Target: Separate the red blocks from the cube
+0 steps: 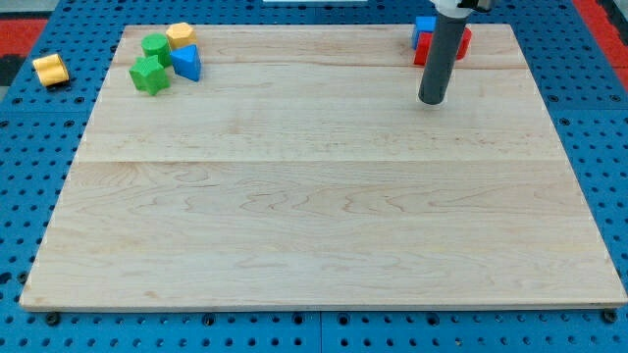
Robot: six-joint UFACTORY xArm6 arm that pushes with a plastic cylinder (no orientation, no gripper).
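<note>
My tip (433,101) sits on the board (314,216) near the top right corner, just below the red/blue cluster and apart from it, touching no block. It's a plain rod with nothing to open or close, and it holds nothing.

Task blocks: the blue cube (425,25) is at the top edge, right of centre, hard against the red blocks (461,41). The red sits just right of and below the cube, touching it. The rod covers the middle of that cluster, so I can't tell how many red pieces there are or their shapes; probably two, with a sliver of red also showing left of the rod.

Top left corner has a second cluster, well apart from the tip:
- yellow block (181,35) nearest the top edge
- green block (155,45) just left of it, touching
- second green block (149,75) below that, star-like outline
- blue block (186,62), wedge-like, right of the greens and under the yellow one

One more yellow piece (49,69), cylinder-like, lies off the board on the blue pegboard (39,196), past the left edge near the top.
</note>
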